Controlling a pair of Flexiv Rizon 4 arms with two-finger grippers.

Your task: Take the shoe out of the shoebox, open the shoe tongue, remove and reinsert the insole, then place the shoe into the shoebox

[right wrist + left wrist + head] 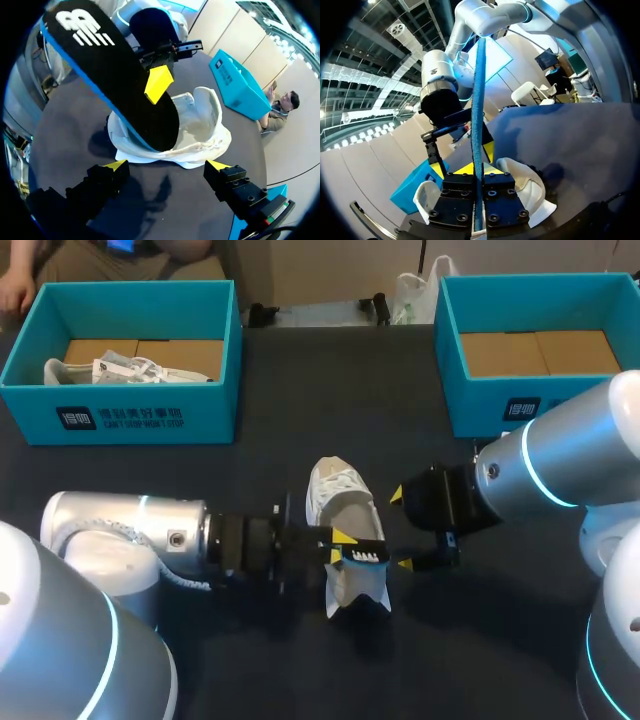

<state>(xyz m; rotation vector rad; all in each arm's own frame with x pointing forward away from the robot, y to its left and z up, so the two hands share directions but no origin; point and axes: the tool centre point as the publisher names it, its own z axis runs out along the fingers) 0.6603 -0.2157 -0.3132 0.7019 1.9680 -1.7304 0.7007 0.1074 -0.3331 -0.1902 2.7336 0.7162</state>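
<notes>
found white mesh shoe (345, 502) sole down at mid-table on dark tabletop (300, 390), between both arms, outside both boxes. logged left gripper (342, 546) pinching black foam insole with blue edge (115, 75) from two sides, holding it on edge, lower end down in the shoe's mouth. noted right gripper (401, 529) just beside the shoe, fingers spread wide, gripping nothing. spotted left teal cardboard shoebox (120, 420) and right teal cardboard shoebox (480, 400) at far edge, well apart; second white shoe (130, 370) inside the left one.
</notes>
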